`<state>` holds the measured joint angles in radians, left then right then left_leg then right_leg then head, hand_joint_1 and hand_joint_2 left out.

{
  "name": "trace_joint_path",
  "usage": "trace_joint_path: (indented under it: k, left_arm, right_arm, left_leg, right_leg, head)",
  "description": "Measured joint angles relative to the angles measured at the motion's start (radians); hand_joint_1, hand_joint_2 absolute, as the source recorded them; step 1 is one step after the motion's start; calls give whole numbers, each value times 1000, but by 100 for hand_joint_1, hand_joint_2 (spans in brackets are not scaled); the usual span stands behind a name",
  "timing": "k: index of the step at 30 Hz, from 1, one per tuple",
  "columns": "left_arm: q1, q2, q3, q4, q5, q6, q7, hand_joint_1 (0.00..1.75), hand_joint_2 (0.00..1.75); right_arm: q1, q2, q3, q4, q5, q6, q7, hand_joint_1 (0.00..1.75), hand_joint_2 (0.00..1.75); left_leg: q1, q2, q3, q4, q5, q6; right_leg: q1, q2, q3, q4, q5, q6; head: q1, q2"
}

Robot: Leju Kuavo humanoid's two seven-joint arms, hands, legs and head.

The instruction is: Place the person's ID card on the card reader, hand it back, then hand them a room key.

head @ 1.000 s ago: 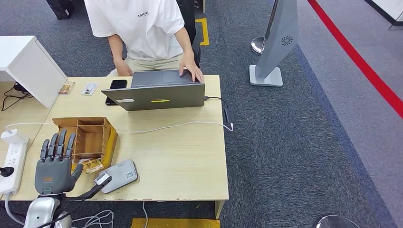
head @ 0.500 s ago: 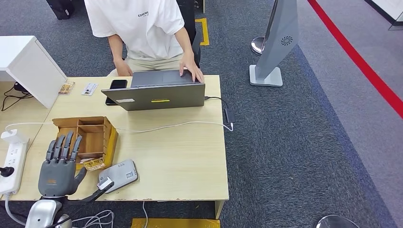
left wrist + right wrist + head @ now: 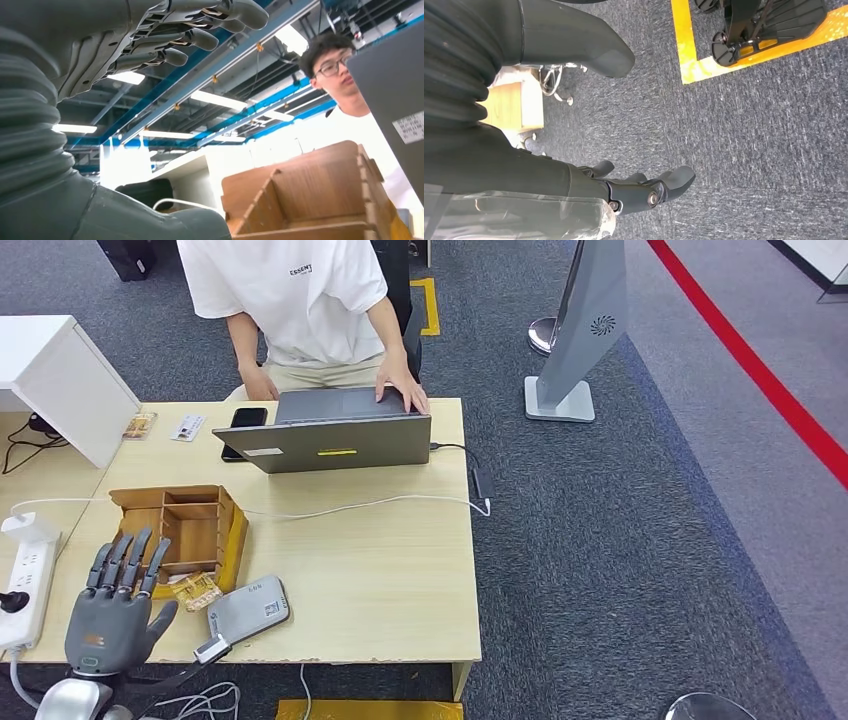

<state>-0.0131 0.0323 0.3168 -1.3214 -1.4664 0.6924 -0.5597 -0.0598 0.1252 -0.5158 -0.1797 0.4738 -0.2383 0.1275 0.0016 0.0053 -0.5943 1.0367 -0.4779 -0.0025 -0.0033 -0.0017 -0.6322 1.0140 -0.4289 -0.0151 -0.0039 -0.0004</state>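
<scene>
Two hands wait on us, neither holding anything. Our left hand (image 3: pixel 113 608) hovers flat over the near left corner of the wooden table (image 3: pixel 380 570), fingers spread, just beside the wooden compartment box (image 3: pixel 185 525); our right hand (image 3: pixel 644 192) hangs toward the carpet, fingers loosely apart and empty.

We judge the next step is fetching a card. Small patterned cards (image 3: pixel 193 590) lie between the box and the grey card reader (image 3: pixel 248 608); whether these are room keys we cannot tell. To take one cleanly, we would lower the fingertips onto a card's edge and pinch it without nudging the reader.

A pale card (image 3: pixel 187 427), perhaps the ID, lies flat at the table's far side, beside a black phone (image 3: pixel 248 417), near the person (image 3: pixel 290 300) typing at the grey laptop (image 3: pixel 335 440). Its print is too small to read.
</scene>
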Motion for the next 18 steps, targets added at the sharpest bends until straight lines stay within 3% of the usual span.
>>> trace_joint_path:
  k: [5,10,18]
  left_arm:
    - [12,-37,126,-45,12,0,-126,0,175]
    - [11,-53,196,-52,7,0,-138,0,175]
    - [10,-68,229,-52,1,0,-138,0,175]
  right_arm:
    - [0,0,-7,0,1,4,-2,0,175]
    - [0,0,-13,0,7,6,-5,0,175]
    - [0,0,-24,0,11,4,-7,0,175]
  left_leg:
    - [0,0,0,0,0,0]
    - [0,0,0,0,1,-1]
    - [0,0,0,0,2,0]
  right_leg:
    - [0,0,0,0,0,0]
    - [0,0,0,0,0,0]
    - [0,0,0,0,1,0]
  head:
    - [0,0]
    - [0,0]
    - [0,0]
